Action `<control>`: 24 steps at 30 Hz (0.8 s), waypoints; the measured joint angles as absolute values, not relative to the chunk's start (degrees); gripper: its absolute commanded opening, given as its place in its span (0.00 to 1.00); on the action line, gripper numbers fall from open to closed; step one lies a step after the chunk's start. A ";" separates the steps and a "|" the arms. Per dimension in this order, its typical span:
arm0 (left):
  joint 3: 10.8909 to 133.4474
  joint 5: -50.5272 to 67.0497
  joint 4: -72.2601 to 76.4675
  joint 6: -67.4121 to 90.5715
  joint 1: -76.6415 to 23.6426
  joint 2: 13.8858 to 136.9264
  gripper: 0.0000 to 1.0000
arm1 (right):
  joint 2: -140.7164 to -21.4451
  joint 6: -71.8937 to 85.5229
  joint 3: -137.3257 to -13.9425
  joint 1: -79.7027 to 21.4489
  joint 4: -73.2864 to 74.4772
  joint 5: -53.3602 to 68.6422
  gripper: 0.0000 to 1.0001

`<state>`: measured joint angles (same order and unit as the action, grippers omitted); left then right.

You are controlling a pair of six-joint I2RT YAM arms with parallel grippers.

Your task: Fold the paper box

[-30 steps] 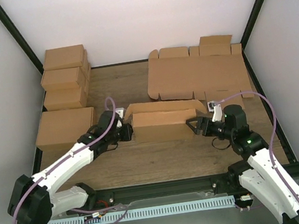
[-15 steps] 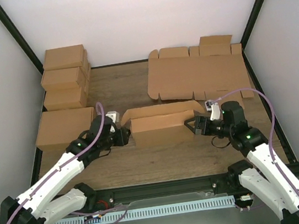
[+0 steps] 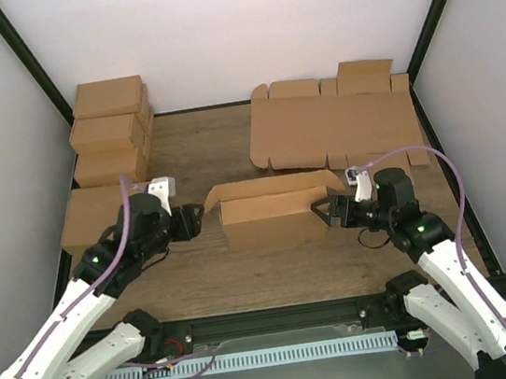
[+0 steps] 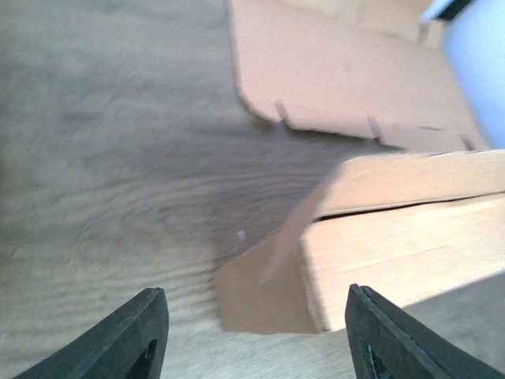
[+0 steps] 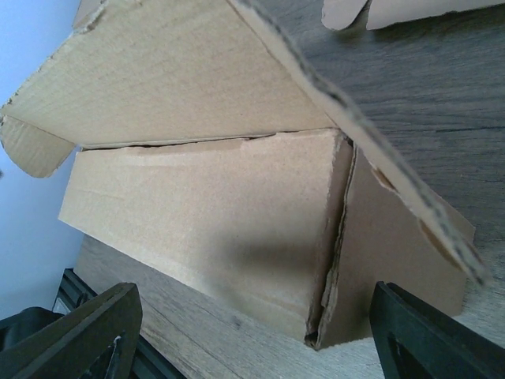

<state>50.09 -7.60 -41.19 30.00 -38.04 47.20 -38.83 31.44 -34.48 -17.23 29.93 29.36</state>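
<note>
The paper box [image 3: 271, 215] lies in the middle of the table, a brown cardboard mailer partly folded, its lid flap raised at the back and end flaps sticking out. My left gripper [image 3: 196, 219] is open and stands a short way left of the box's left end flap [image 4: 264, 296], touching nothing. My right gripper [image 3: 322, 213] is open at the box's right end. In the right wrist view the box's front corner [image 5: 331, 316] sits between the spread fingers [image 5: 87, 332] with room on both sides.
Brown cartons are stacked at the back left [image 3: 112, 124], with one larger carton [image 3: 97, 216] beside my left arm. Flat notched cardboard sheets [image 3: 334, 126] lie at the back right, just behind the box. Black frame posts line both sides.
My left gripper opened, let go of the box's left end and pulled back to the left. The box turned square to the table edge. The right gripper stayed at the right end.
</note>
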 measured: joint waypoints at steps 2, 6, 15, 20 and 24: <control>52.49 -5.19 -40.45 28.40 -38.04 46.48 0.69 | -38.92 31.03 -34.68 -17.23 30.26 29.41 0.82; 56.75 -2.63 -39.09 25.32 -38.09 48.47 0.66 | -39.75 30.22 -36.38 -17.23 31.42 29.41 0.88; 61.21 -2.31 -38.70 20.93 -38.15 59.59 0.49 | -40.12 27.42 -43.46 -17.32 38.02 25.80 0.78; 62.17 -2.20 -39.53 20.03 -38.17 61.95 0.43 | -41.58 23.00 -50.72 -17.45 43.64 24.27 0.66; 62.70 -1.37 -39.88 19.25 -38.17 62.78 0.41 | -42.87 18.33 -55.16 -18.46 44.75 26.35 0.62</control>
